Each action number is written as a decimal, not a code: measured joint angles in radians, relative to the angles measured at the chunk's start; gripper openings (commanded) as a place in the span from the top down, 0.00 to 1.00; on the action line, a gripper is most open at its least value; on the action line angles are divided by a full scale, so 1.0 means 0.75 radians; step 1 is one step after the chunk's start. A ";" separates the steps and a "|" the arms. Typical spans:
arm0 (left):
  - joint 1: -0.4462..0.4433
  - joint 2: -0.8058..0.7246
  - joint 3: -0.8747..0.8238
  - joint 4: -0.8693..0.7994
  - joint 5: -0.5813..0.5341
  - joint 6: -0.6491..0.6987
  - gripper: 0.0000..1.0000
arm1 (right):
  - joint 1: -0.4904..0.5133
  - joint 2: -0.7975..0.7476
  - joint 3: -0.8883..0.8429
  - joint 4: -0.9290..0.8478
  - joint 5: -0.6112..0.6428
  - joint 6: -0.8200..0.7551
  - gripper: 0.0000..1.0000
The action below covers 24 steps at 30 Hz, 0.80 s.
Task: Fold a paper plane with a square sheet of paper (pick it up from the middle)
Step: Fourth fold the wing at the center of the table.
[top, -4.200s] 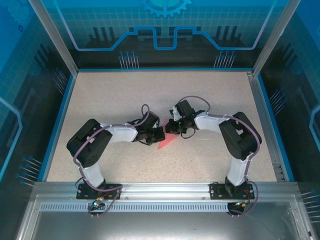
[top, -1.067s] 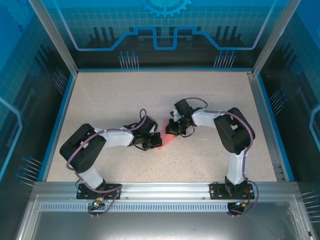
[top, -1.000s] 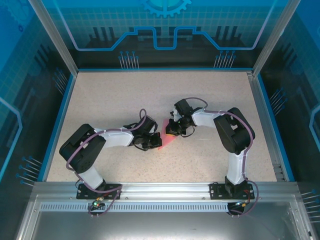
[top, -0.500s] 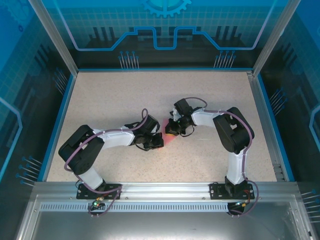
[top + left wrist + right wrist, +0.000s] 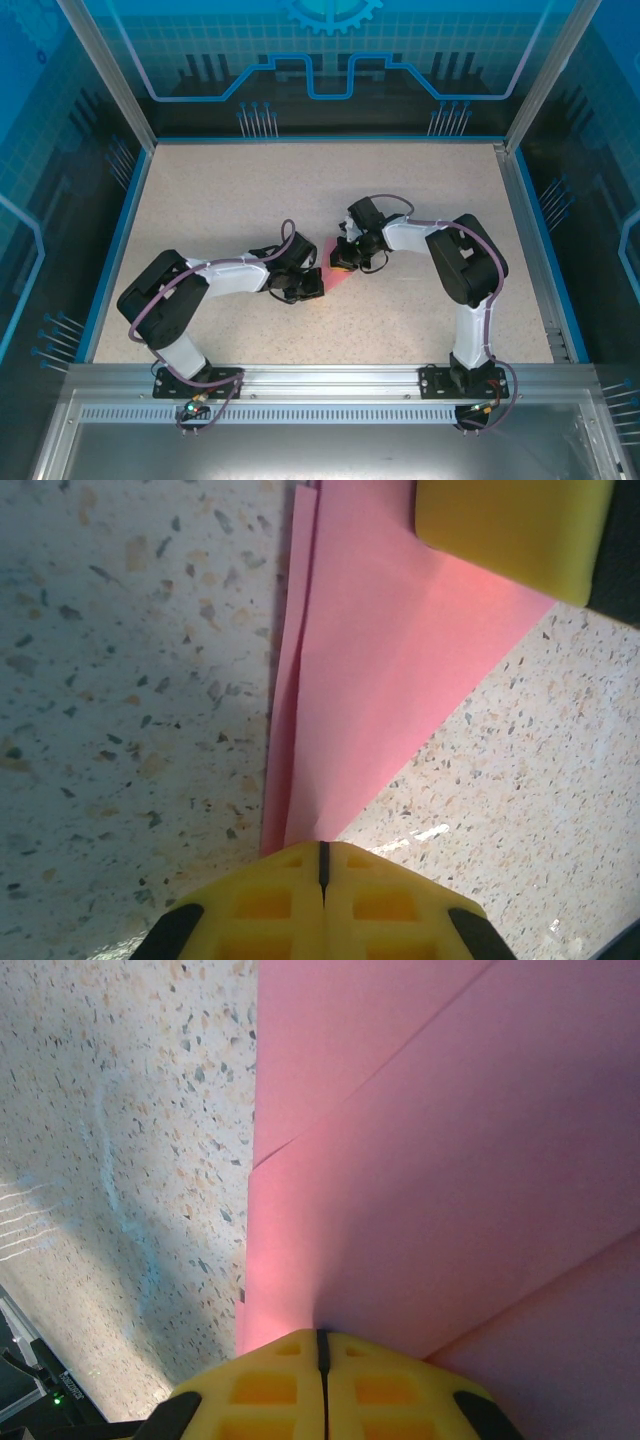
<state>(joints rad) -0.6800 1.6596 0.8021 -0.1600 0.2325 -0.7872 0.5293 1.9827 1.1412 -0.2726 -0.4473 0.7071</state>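
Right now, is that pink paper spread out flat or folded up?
Folded. The pink paper tapers to a point on the speckled table, with overlapping layers and a second edge peeking out along one side.

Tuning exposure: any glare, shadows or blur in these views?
Left wrist: soft shadow across the table beside the paper, small glint near its tip. Right wrist: pale curved streak on the table, glare or smear. Top external: sharp, even light.
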 measured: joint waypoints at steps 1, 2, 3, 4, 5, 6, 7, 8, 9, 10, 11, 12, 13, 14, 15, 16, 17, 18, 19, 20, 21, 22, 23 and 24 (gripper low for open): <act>0.000 0.000 0.000 0.001 0.000 0.000 0.98 | 0.000 0.000 0.000 0.000 0.000 0.000 0.94; 0.001 0.000 0.000 0.002 0.000 -0.001 0.98 | 0.000 0.000 0.000 0.000 0.000 0.000 0.94; 0.001 0.000 0.000 0.007 0.000 -0.001 0.98 | 0.000 0.000 0.000 0.000 0.000 0.000 0.94; 0.001 0.000 0.000 0.013 0.000 -0.001 0.98 | 0.000 0.000 0.000 0.000 0.000 0.000 0.94; 0.002 0.000 0.000 0.018 0.000 -0.001 0.98 | 0.000 0.000 0.000 0.000 0.000 0.000 0.94; 0.003 0.000 0.000 0.024 0.000 -0.001 0.98 | 0.000 0.000 0.000 0.000 0.000 0.000 0.94; 0.003 0.000 0.000 0.026 0.000 -0.001 0.98 | 0.000 0.000 0.000 0.000 0.000 0.000 0.94; 0.003 0.000 0.000 0.031 -0.001 -0.002 0.98 | 0.000 0.000 0.000 0.000 0.000 0.000 0.94; 0.005 0.000 0.000 0.035 -0.001 -0.005 0.98 | 0.000 0.000 0.000 0.000 0.000 0.000 0.94; 0.006 0.000 0.000 0.039 -0.001 -0.009 0.98 | 0.000 0.000 0.000 0.000 0.000 0.000 0.94; 0.006 0.000 -0.001 0.042 -0.001 -0.012 0.98 | 0.000 0.000 0.000 0.000 0.000 0.000 0.94; 0.008 0.000 -0.002 0.045 -0.001 -0.019 0.98 | 0.000 0.000 0.000 0.000 0.000 0.000 0.94; 0.009 0.000 -0.004 0.046 -0.001 -0.026 0.98 | 0.000 0.000 0.000 0.000 0.001 0.000 0.94; 0.011 0.000 -0.008 0.047 -0.001 -0.032 0.98 | 0.000 0.000 0.000 0.000 0.001 0.000 0.94; 0.012 0.000 -0.015 0.048 -0.001 -0.035 0.98 | 0.000 0.000 -0.001 0.000 0.001 0.000 0.94; 0.013 0.001 -0.022 0.050 -0.001 -0.036 0.98 | 0.000 0.000 -0.001 0.000 0.001 0.000 0.94; 0.014 0.003 -0.027 0.054 -0.001 -0.036 0.98 | 0.000 0.000 -0.001 0.001 0.001 0.000 0.94; 0.015 0.005 -0.031 0.058 -0.001 -0.036 0.99 | 0.000 0.000 -0.001 0.000 0.001 0.000 0.94; 0.016 0.006 -0.037 0.068 -0.001 -0.036 0.99 | 0.000 0.000 -0.001 0.001 0.001 0.000 0.94; 0.017 0.006 -0.042 0.076 -0.001 -0.036 0.99 | 0.000 0.000 -0.001 0.001 0.001 0.000 0.94; 0.018 0.006 -0.047 0.084 0.001 -0.036 0.99 | 0.000 0.000 -0.001 0.001 0.001 0.000 0.94; 0.019 0.006 -0.050 0.090 0.001 -0.036 0.99 | 0.000 0.000 -0.001 0.001 0.001 0.000 0.94; 0.019 0.006 -0.052 0.093 0.001 -0.036 0.99 | 0.000 0.000 -0.001 0.001 0.001 0.000 0.94; 0.019 0.006 -0.052 0.093 0.001 -0.036 0.99 | 0.000 0.000 -0.001 0.000 0.001 0.000 0.94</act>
<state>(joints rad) -0.6655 1.6642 0.7628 -0.0902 0.2333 -0.8139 0.5293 1.9827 1.1408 -0.2726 -0.4469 0.7071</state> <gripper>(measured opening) 0.050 0.062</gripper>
